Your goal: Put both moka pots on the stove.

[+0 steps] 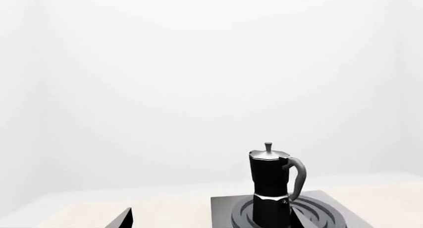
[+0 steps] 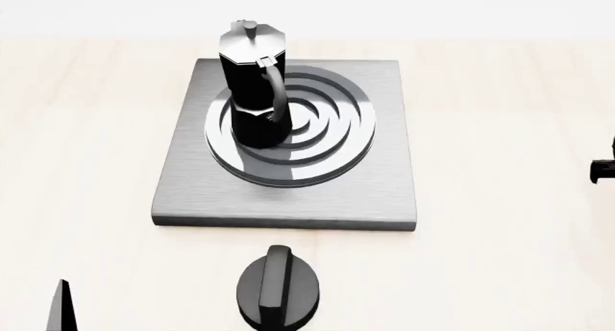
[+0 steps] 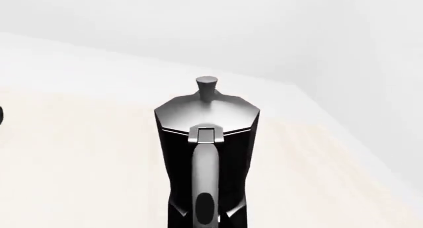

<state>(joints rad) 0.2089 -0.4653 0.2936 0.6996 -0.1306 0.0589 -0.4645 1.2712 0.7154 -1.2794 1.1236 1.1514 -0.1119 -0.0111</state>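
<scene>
One moka pot [image 2: 252, 86] stands upright on the left of the burner rings of the stove [image 2: 384, 173]; it also shows in the left wrist view [image 1: 271, 186] on the stove [image 1: 221, 210]. My left gripper [image 1: 211, 220] is open and empty, back from that pot, with fingertips [image 1: 124, 219] wide apart; one tip shows in the head view [image 2: 63, 306]. The second moka pot [image 3: 206, 148] fills the right wrist view, upright, handle toward the camera, very close to my right gripper. The right fingers do not show apart from the black pot.
A squat round black knob [image 2: 279, 288] sits on the pale wooden table [image 2: 500, 259] in front of the stove. A small dark shape [image 2: 601, 170] shows at the head view's right edge; I cannot tell what it is.
</scene>
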